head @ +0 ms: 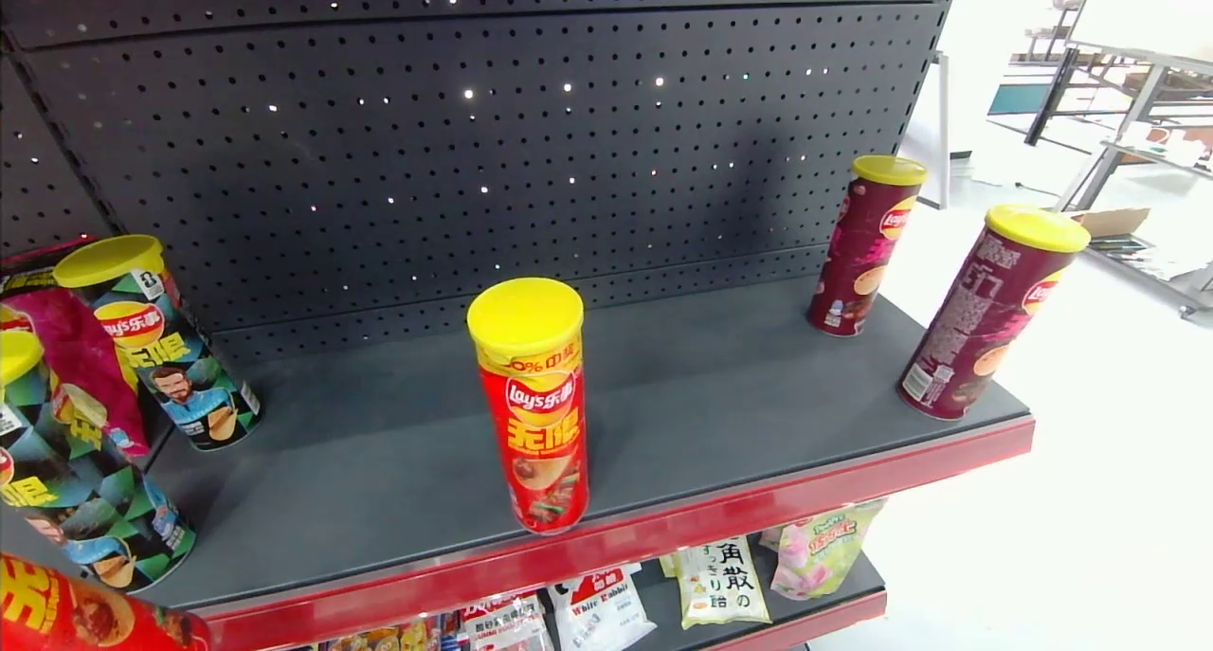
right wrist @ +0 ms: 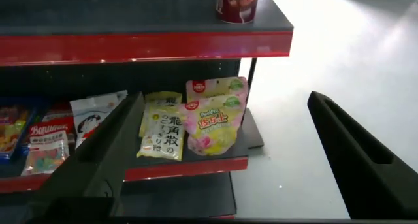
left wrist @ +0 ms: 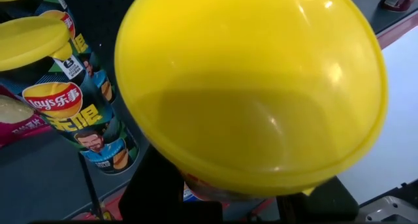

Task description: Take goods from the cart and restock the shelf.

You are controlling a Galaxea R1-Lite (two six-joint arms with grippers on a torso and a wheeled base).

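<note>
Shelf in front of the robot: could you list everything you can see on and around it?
shelf: one, dark grey deck, red front edge, pegboard back
red can: one, yellow lid, upright at the front edge, centre
maroon cans: two, yellow lids, upright at the right end
teal cans: two, yellow lids, left end
pink packet: one, between the teal cans
snack bags: several, white, yellow, pink-green, lower shelf
held can: one, red, yellow lid, in the left end effector
left end effector: black, shut on the held can
right end effector: black, open, by the lower shelf
</note>
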